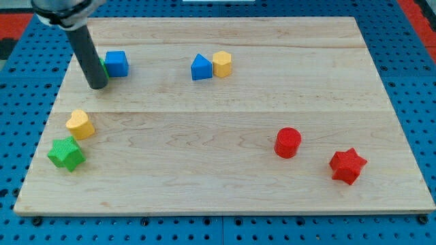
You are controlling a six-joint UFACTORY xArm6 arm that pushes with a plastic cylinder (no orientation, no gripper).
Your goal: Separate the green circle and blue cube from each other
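The blue cube (116, 63) sits near the board's top left. The green circle (103, 67) is right next to its left side and is almost wholly hidden behind my dark rod; only a thin green sliver shows. My tip (98, 86) rests on the board just below and left of the green circle, at the lower left of the blue cube.
A blue triangular block (201, 68) touches a yellow hexagon (221, 63) at top centre. A yellow heart (80, 124) and a green star (67, 154) lie at the left. A red cylinder (287, 143) and a red star (347, 166) lie at the lower right. The wooden board (225, 190) sits on a blue pegboard.
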